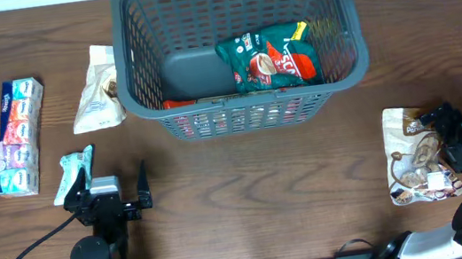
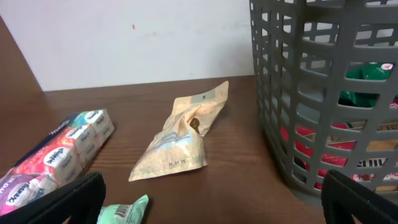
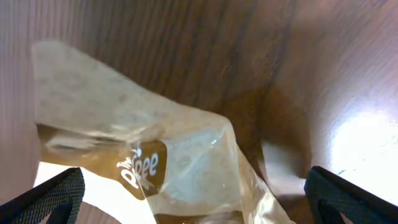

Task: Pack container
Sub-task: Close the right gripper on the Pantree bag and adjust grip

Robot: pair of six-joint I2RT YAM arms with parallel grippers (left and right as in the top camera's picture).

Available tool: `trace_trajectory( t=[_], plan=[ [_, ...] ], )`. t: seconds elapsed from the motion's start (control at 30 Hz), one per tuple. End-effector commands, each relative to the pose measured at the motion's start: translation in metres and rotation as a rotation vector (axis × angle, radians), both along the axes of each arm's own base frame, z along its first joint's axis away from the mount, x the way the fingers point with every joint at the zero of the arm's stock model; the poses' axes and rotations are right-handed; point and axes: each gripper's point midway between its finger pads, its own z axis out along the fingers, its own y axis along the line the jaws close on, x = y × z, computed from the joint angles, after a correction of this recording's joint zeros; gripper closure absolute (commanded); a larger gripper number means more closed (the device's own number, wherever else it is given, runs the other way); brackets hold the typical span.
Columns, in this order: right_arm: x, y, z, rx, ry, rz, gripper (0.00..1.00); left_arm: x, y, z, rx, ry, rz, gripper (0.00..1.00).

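The dark grey slotted container [image 1: 141, 88] stands at the back centre and shows at the right of the left wrist view [image 2: 280, 93]. Inside it lie a green-and-red snack pack [image 1: 271, 57] and a red pack [image 1: 183, 103]. My right gripper [image 1: 449, 138] is open, low over a beige and clear snack pouch [image 1: 409, 155]. The pouch fills the right wrist view [image 3: 155, 155] between the open fingers [image 3: 199, 202]. My left gripper [image 1: 115, 185] is open and empty near the front left, with a mint-green pack [image 1: 73, 168] beside its left finger [image 2: 124, 211].
A beige pouch [image 1: 96, 89] lies just left of the container and shows in the left wrist view [image 2: 180, 140]. A multi-pack of tissues [image 1: 17, 135] lies at the far left [image 2: 56, 155]. A black cable [image 1: 24, 255] runs at the front left.
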Motion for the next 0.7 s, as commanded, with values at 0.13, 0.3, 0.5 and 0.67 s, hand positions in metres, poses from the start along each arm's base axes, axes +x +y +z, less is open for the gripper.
trace_trajectory(
  t=[0.13, 0.3, 0.5, 0.67],
  plan=[
    [-0.013, -0.005, 0.003, -0.101, 0.059, 0.244, 0.01, 0.0, 0.0, -0.016, 0.007, 0.04, -0.002, 0.01],
    [-0.009, -0.012, 0.014, -0.126, 0.065, 0.278, 0.01, 0.0, 0.0, -0.016, 0.007, 0.04, -0.002, 0.01],
    [-0.009, -0.033, 0.033, -0.213, 0.12, 0.321, 0.03, 0.0, 0.0, -0.016, 0.007, 0.04, -0.002, 0.01],
    [0.005, -0.032, 0.051, -0.249, 0.109, 0.412, 0.22, 0.0, 0.0, -0.016, 0.007, 0.04, -0.002, 0.02]
  ],
)
